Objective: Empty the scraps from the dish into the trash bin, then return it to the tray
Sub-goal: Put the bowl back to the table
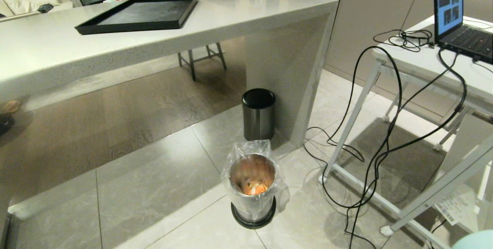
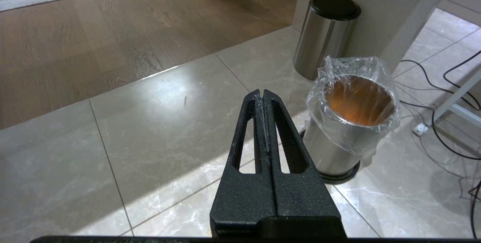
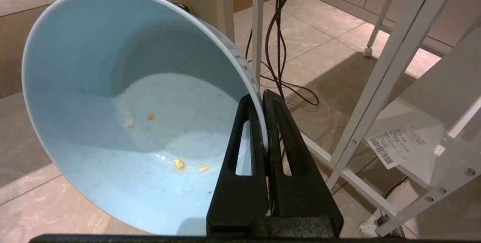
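Right gripper: you see its fingers clamped on the rim of the pale blue bowl, which is tipped on its side.
Bowl contents: only a few tiny crumbs.
Left gripper: fingers pressed together, empty, above the floor tiles.
Trash bin: near on the floor, orange scraps inside.
Black tray: far left on the counter.

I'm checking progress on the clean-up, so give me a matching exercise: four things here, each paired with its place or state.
1. dish
2. scraps
3. tray
4. left gripper

A. on the counter, nothing on it
B. shut on nothing
C. pinched at its rim by the right gripper
D. in the trash bin

Pairs: 1-C, 2-D, 3-A, 4-B
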Controlling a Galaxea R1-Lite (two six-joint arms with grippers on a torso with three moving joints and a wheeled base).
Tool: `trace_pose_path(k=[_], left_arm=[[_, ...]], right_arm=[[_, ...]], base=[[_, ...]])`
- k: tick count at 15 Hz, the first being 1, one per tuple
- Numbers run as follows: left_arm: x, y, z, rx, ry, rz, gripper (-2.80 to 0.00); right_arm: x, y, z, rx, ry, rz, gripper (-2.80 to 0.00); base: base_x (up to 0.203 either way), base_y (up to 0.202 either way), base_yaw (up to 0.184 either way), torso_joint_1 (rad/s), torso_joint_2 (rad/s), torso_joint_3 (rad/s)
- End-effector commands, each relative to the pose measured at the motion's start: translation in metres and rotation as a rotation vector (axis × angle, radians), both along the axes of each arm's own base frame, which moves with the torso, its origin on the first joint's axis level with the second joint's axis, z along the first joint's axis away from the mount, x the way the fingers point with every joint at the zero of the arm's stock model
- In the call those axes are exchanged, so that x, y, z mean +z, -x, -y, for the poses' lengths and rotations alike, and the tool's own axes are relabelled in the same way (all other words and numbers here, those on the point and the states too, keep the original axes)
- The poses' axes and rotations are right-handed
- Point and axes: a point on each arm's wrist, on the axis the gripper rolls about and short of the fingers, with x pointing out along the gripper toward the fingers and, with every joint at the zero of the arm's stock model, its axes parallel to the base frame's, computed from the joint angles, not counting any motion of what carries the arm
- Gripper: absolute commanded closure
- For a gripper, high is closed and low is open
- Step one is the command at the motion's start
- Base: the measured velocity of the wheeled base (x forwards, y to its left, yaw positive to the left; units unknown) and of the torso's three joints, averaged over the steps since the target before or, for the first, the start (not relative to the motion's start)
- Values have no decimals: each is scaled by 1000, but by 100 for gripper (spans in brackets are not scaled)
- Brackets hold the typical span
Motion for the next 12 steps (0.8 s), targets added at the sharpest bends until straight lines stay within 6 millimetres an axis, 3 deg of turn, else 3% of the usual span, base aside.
trace_pose_path(k=[1, 5, 12], left_arm=[[0, 0, 0, 0, 1, 0, 0], [0, 0, 0, -1, 1, 0, 0], [0, 0, 0, 0, 1, 0, 0]], right_arm=[[0, 0, 0, -2, 0, -3, 0], [0, 0, 0, -1, 2, -1, 0], [0, 0, 0, -1, 2, -4, 0]], base=[[0, 0, 0, 0, 0, 0], [2, -1, 23, 1, -1, 1], [1, -9, 168, 1, 2, 3]])
